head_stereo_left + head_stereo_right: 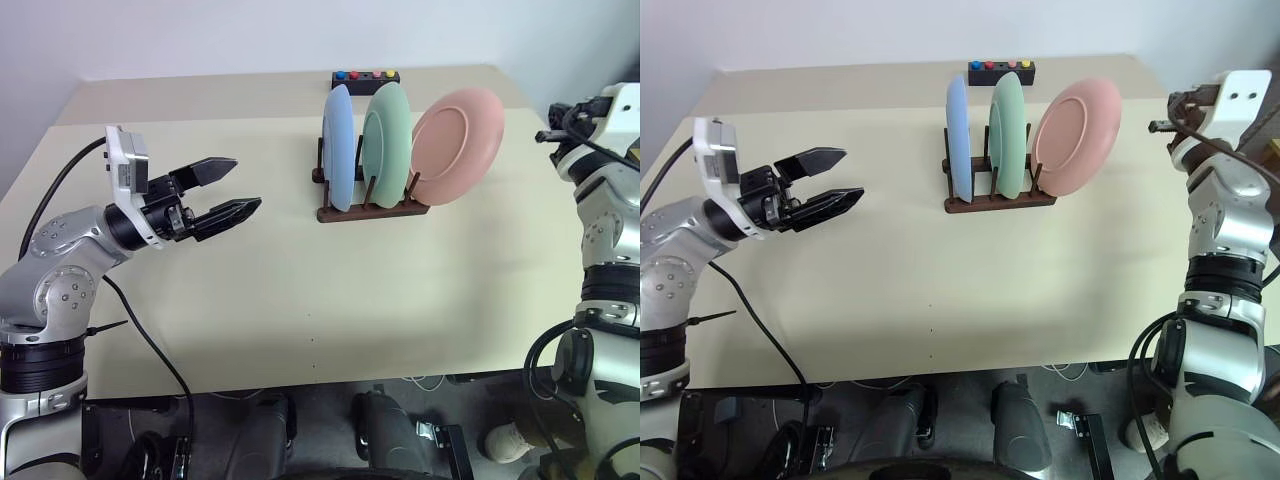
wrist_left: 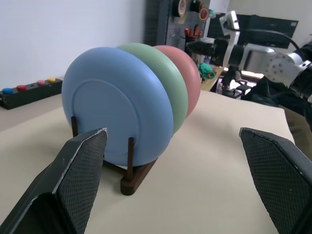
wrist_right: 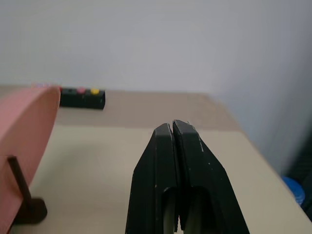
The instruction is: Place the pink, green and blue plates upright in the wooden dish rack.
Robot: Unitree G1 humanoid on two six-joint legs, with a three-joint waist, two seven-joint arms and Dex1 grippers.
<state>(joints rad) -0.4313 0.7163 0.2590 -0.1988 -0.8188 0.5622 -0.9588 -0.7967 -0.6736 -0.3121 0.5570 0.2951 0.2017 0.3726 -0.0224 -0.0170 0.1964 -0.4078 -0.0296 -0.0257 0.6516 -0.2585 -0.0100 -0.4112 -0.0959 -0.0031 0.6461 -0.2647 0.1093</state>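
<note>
Plates, blue (image 1: 339, 148), green (image 1: 386, 143) and pink (image 1: 457, 145), stand in the wooden dish rack (image 1: 370, 208); they look stiff, smooth and probably slippery, best gripped at the rim. Left claw (image 1: 228, 190) gapes empty; right claw (image 3: 174, 161) is closed on nothing.

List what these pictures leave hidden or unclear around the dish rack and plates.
- Wooden dish rack: the blue plate, green plate and pink plate cover most of its pegs in the head views, so each plate's exact slot is unclear.
- Pink plate: cut off by the edge of the right wrist view.
- Black button box: its front is partly hidden behind the plates in the head views; any button markings are too small to read.
</note>
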